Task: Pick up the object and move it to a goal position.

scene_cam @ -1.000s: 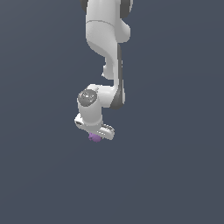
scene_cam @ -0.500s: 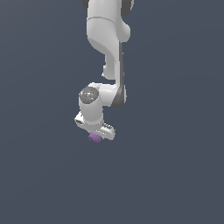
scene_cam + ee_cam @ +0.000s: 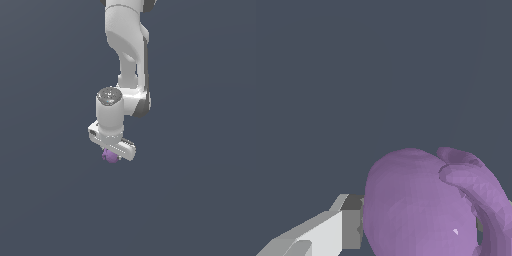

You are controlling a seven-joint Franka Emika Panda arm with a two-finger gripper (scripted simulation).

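The object (image 3: 109, 156) is a small purple roundish lump. In the exterior view it pokes out just under the white gripper (image 3: 112, 154), near the middle of the picture. In the wrist view the object (image 3: 421, 205) fills much of the picture, with a curved stem on one side. One grey-tipped finger (image 3: 346, 227) presses against its side; the other finger is mostly hidden behind it. The gripper is shut on the object and holds it up in the air.
The white arm (image 3: 127, 45) comes down from the top of the exterior view. Only a uniform dark grey background (image 3: 45, 190) shows around it. No goal marker shows.
The arm and gripper have moved up and to the right in the picture, and the object has shifted slightly. The grip on the object is unchanged.
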